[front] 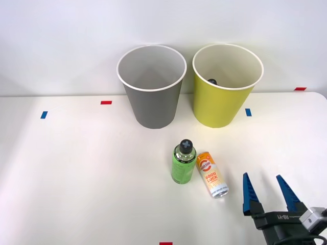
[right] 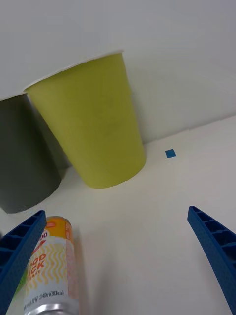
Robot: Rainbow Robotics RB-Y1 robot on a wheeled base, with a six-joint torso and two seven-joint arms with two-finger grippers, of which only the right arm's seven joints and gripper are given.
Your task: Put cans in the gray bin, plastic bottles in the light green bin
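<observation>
An orange-yellow can (front: 212, 174) (right: 52, 268) lies on its side on the white table, silver end toward me. Just left of it a green plastic bottle (front: 183, 162) with a dark cap stands upright. Behind them stand the gray bin (front: 152, 87) (right: 22, 155) and, to its right, the light green bin (front: 227, 84) (right: 93, 123), which has a dark object inside near its wall. My right gripper (front: 265, 187) (right: 115, 256) is open with nothing between its blue fingers, low over the table to the right of the can and nearer the front.
Small blue tape marks (front: 248, 112) (right: 170, 153) and red tape marks (front: 106, 102) are stuck on the table. A white wall rises behind the bins. The table's right edge (front: 322, 102) curves near the light green bin.
</observation>
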